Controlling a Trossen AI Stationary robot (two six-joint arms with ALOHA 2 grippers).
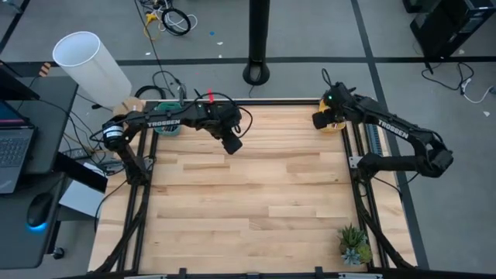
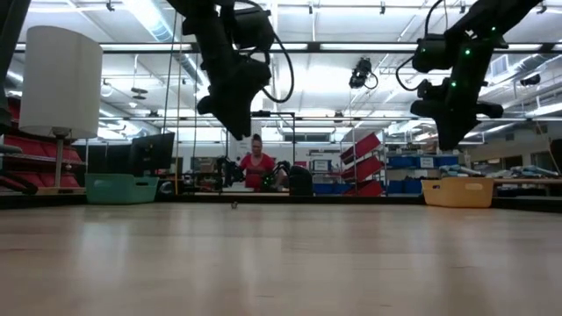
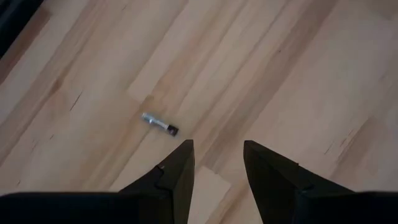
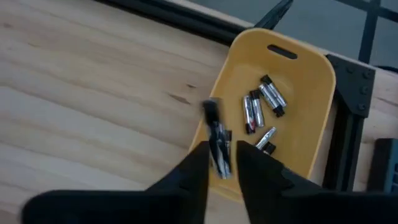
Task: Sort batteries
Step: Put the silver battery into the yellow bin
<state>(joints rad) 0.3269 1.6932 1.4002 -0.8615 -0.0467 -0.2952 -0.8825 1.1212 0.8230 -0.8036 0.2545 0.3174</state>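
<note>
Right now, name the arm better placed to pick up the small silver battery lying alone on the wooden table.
Left. The left gripper hangs open well above the table, with the small silver battery ahead of its fingers; the right gripper is over the yellow plastic tray, a dark battery between its fingers.

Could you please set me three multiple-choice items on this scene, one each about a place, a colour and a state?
1. Where does the lone silvery cylindrical battery ahead of the left claw lie?
A. In a tray
B. On the bare light wooden table
C. Between that claw's fingers

2. What colour is the small plastic tray at the table's far corner, by the right claw?
A. Yellow-orange
B. White
C. Black

3. In what state is the left claw?
A. Shut on a battery
B. Shut on a tray's rim
C. Open, with nothing in it

Answers:
1 B: the left wrist view shows it flat on the planks, clear of the fingers.
2 A: the right wrist view shows a yellow-orange tray with several batteries in it.
3 C: its two dark fingers stand apart, with only wood between them.
</note>
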